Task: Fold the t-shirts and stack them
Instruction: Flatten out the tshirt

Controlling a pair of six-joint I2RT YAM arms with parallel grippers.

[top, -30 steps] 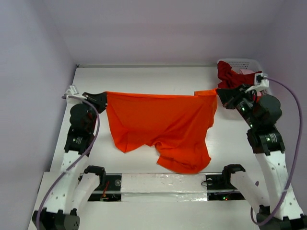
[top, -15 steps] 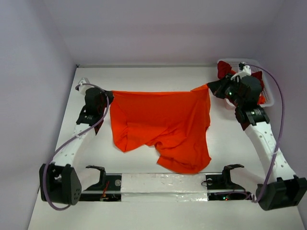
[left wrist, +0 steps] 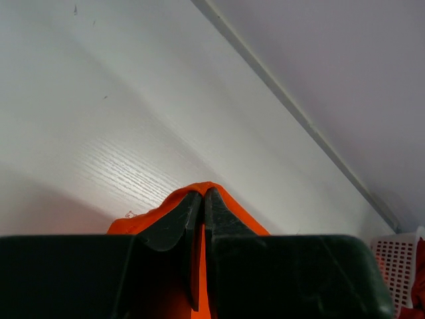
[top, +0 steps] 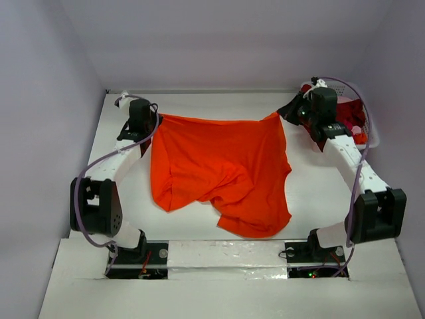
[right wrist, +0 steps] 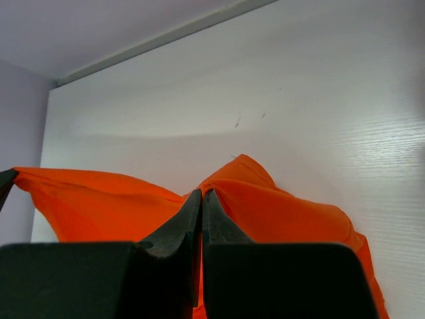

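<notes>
Nearest the arms, the loose end of the orange t-shirt (top: 219,166) is lying rumpled on the tabletop (top: 319,193), sagging lowest right of the middle, towards the near edge. From there the cloth is running away towards the far edge, so the shirt's length is lying near to far. I cannot tell whether the collar or the hem is the near end.

At the far end, the top edge is stretching left to right, about parallel to the far edge and dipping a little in the middle. The left gripper (top: 154,118) is pinching its left corner with jaws shut tight on the cloth. The right gripper (top: 285,114) is doing the same at the right corner. Each arm is at its own corner, so spreading the shirt flat is likely turning on keeping that edge taut and level.

Beyond the right gripper, a dark red shirt (top: 348,109) is sitting in the basket (top: 368,136) at the far right corner.
</notes>
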